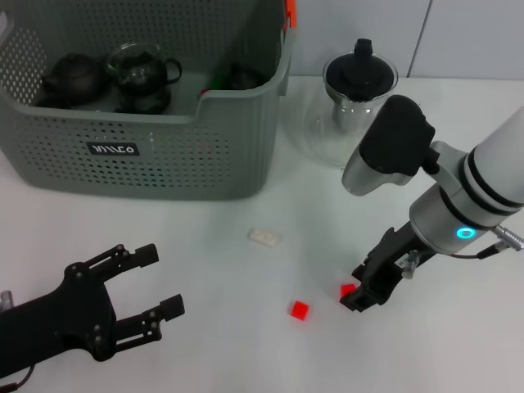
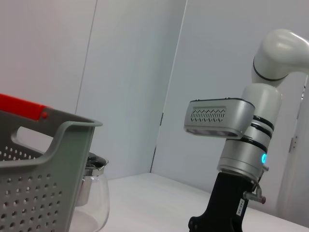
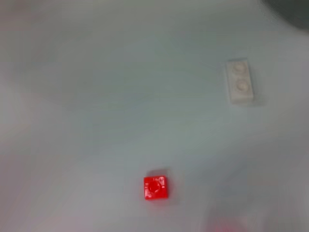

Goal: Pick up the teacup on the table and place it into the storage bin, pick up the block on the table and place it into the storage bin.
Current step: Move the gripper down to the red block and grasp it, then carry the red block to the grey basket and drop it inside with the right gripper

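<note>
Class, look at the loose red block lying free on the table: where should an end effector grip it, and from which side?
Grip the loose red block across two opposite flat sides, coming straight down from above: it lies flat, stud up, on the table, with bare space all around.

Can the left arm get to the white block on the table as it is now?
Probably yes. The white block lies alone on bare table, with nothing between it and the open left tool. The bin stands behind it, and the right tool is off by a red block.
</note>
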`<state>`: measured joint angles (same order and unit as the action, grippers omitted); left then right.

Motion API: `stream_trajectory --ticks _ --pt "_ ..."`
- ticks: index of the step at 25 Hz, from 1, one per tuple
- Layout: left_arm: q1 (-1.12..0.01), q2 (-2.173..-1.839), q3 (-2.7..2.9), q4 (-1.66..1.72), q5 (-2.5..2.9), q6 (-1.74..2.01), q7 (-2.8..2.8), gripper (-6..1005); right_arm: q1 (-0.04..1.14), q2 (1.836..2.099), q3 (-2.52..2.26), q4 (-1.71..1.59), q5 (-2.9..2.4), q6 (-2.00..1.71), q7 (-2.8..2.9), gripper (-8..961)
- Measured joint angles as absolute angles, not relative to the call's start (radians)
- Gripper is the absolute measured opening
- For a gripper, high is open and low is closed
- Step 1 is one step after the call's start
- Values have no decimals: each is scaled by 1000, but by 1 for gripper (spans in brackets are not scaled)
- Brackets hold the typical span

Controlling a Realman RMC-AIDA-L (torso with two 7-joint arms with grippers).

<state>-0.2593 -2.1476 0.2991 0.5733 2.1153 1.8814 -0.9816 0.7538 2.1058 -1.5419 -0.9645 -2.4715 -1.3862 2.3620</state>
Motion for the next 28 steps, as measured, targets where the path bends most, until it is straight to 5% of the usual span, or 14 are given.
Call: stream_trajectory --ticks 14,19,28 --pt "-259 -2148 299 569 2115 1879 -982 825 763 2108 -1556 -931 -2453 -1356 2368 504" --pt "-259 -2149 299 569 2115 1879 -982 825 771 2107 -1557 -911 -2451 -1356 2370 316" --pt "-259 -2149 299 567 2115 1879 -982 825 773 2106 -1557 -908 -2446 -1357 2371 206"
